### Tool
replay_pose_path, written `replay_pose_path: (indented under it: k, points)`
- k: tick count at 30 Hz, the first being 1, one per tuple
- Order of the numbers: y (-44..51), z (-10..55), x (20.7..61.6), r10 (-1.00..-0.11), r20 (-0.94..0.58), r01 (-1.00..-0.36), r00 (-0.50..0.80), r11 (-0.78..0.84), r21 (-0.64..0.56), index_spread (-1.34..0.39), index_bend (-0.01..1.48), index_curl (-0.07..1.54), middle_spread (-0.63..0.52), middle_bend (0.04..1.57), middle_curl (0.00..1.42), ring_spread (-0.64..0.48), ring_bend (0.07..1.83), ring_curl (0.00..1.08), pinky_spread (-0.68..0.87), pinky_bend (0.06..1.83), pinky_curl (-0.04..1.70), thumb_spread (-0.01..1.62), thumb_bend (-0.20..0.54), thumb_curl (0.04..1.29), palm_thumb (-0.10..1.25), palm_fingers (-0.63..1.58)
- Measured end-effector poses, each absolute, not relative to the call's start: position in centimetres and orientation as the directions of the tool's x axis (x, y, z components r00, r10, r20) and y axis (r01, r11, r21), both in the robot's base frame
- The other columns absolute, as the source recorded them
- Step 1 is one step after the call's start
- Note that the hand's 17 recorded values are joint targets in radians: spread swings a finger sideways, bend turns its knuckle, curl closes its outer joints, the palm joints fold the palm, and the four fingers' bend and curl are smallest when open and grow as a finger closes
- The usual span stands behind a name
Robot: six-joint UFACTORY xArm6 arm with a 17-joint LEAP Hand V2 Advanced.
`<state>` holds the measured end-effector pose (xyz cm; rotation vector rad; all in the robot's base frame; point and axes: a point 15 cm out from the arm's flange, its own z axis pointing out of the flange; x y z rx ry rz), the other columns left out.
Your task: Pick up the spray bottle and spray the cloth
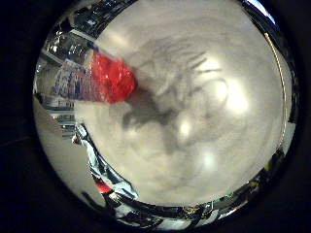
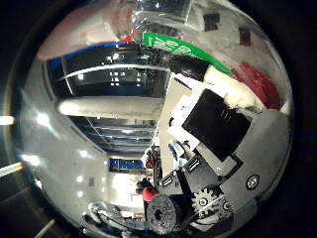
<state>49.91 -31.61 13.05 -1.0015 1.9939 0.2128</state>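
The spray bottle is a clear bottle with a printed label and a red end. It reaches out from the palm's edge over a pale grey-white surface and casts a dark shadow there. In the thumb side view the same bottle lies close against the palm, showing a green label and a red part. My right hand has a white fingertip pressed on the bottle, with its black and geared parts beside it. The fingers look curled round the bottle. I cannot pick out a cloth apart from the pale surface.
The surface's rim has shelves and clutter beyond it. The thumb side view looks up at dark windows and a lit ceiling.
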Motion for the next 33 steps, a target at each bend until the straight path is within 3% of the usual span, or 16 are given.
replay_pose_path:
  k: [7, 13, 25, 33]
  points:
    - [-28.6, 15.3, 49.6, -0.519, -0.828, -0.772, -0.212, 0.608, -0.184, -0.22, 1.13, 0.76, -0.10, 1.30, 0.71, -0.19, 1.35, 0.63, -0.23, 1.25, 0.73, 0.96, -0.001, 0.47, 1.06, 1.19]
    - [-26.7, 20.1, 49.9, -0.525, -0.845, -0.829, -0.105, 0.516, -0.217, -0.20, 1.21, 0.78, -0.10, 1.37, 0.71, -0.19, 1.41, 0.68, -0.18, 1.29, 0.92, 0.93, -0.010, 0.58, 1.11, 1.11]
    - [-22.4, 27.4, 45.2, -0.775, -0.632, -0.960, 0.026, 0.158, -0.233, -0.19, 1.23, 0.77, -0.09, 1.41, 0.70, -0.20, 1.42, 0.72, -0.14, 1.19, 1.20, 0.81, -0.017, 0.71, 1.10, 1.09]
    - [-16.4, 34.6, 44.3, -0.894, -0.381, -0.956, 0.235, -0.143, -0.255, -0.19, 1.23, 0.76, -0.10, 1.40, 0.69, -0.21, 1.42, 0.73, -0.14, 1.12, 1.33, 0.75, -0.017, 0.77, 1.09, 1.10]
